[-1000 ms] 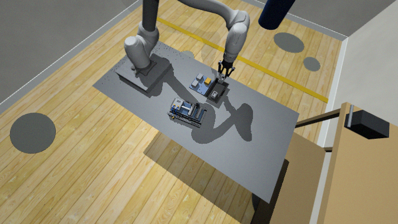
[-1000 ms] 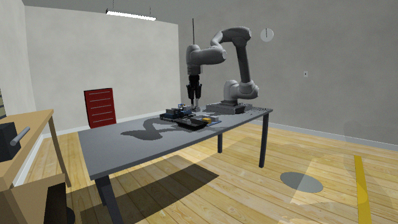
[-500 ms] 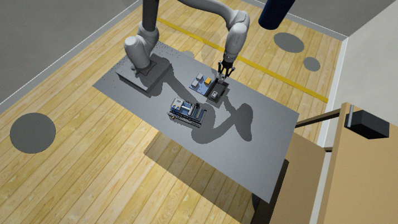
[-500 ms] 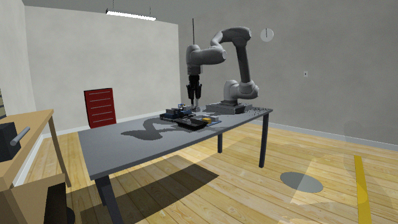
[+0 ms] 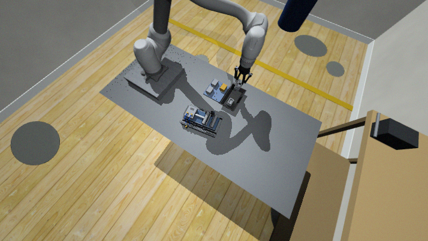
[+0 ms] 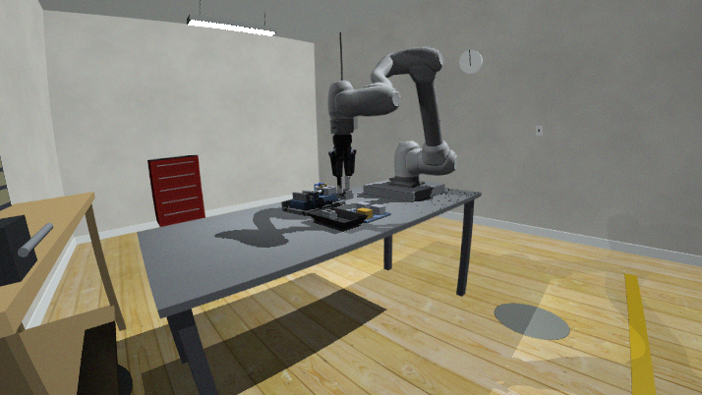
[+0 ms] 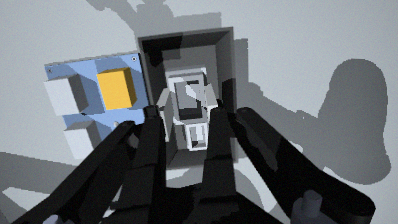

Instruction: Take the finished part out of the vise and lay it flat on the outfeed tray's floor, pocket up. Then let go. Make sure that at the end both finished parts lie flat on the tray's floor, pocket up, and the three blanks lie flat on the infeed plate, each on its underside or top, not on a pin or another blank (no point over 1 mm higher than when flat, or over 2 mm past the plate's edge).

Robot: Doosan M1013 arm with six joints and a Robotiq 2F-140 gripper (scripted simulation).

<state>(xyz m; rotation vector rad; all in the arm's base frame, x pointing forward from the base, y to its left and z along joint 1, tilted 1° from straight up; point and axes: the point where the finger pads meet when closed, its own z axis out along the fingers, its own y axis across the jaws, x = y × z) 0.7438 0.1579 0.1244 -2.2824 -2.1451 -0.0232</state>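
Observation:
My gripper (image 5: 240,81) is shut on the finished part (image 7: 187,97), a light grey block with a dark pocket. It holds the part well above the dark outfeed tray (image 5: 234,99). In the wrist view the part sits between the two black fingers, over the tray's floor (image 7: 190,75). A second small light piece (image 5: 230,101) lies on the tray floor nearer the camera, and it also shows in the wrist view (image 7: 196,136). The vise (image 5: 201,120) stands apart on the table, nearer the front. The held part does not touch the tray floor.
A blue plate (image 5: 215,89) with grey blocks and an orange block (image 5: 223,87) lies right beside the tray. The arm's base (image 5: 154,76) stands on the table's far left. A wooden bench (image 5: 386,180) stands off the table's right end.

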